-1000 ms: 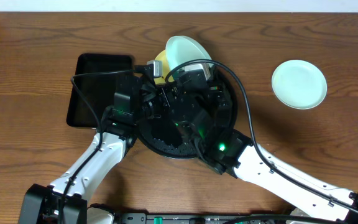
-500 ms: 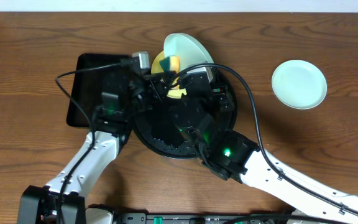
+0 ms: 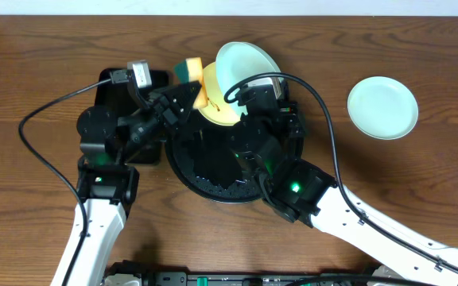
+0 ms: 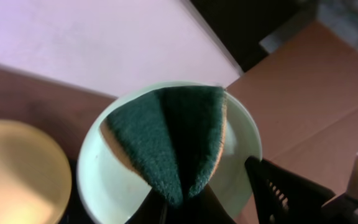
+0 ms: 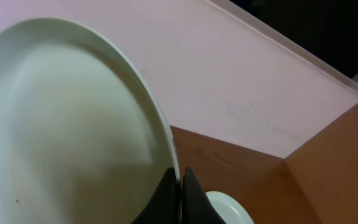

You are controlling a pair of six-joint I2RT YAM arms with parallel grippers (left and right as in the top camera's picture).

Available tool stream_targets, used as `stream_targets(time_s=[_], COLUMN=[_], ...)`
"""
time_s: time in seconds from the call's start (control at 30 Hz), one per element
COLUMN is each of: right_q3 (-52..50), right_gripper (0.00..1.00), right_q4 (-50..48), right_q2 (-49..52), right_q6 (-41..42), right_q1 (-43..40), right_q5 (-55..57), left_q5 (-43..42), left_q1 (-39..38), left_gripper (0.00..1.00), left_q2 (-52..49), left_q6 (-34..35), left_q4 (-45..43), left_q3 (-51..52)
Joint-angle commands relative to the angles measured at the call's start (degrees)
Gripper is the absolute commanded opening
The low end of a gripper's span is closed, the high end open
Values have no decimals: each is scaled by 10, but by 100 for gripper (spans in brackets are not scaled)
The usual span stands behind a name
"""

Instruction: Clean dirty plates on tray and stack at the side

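No readable text anywhere, tbh. Nothing printed on the pale mint-green round plastic plates (image 3: 382, 107), the glossy black round tray (image 3: 205, 179) or the green scouring sponge (image 4: 173, 143).

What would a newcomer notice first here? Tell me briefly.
The right gripper pinches the rim of a mint-green plate, tilted up over the far edge of the round black tray. The left gripper holds a green sponge close to it, next to a yellow plate. A second mint-green plate lies alone on the table to the right.
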State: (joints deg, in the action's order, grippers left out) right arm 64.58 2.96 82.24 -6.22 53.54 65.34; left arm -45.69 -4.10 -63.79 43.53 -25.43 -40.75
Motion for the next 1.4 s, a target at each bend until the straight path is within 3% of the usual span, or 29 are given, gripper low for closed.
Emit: stream_targets(time_s=[0.0, 0.17, 0.4, 0.7, 0.93, 1.37], right_q3=[5, 5, 5, 5, 5, 5], right_gripper=[1, 1, 1, 1, 1, 1], right_q4=[-2, -2, 2, 7, 7, 6], right_q2=[-11, -11, -11, -11, -11, -12], right_q6=[15, 19, 21, 28, 28, 28], right_q1=[-4, -3, -3, -2, -2, 21], right_q5=[6, 6, 6, 6, 6, 6], left_q5=[-17, -17, -15, 16, 19, 77], left_q1=[-11, -75, -148, -148, -148, -148], left_gripper=[8, 8, 7, 8, 8, 8], left_q2=[1, -34, -103, -166, -176, -177], left_q6=[5, -15, -14, -15, -19, -45], left_q4=[65, 165, 107, 76, 3, 2], left_q3=[-5, -4, -4, -4, -4, -4])
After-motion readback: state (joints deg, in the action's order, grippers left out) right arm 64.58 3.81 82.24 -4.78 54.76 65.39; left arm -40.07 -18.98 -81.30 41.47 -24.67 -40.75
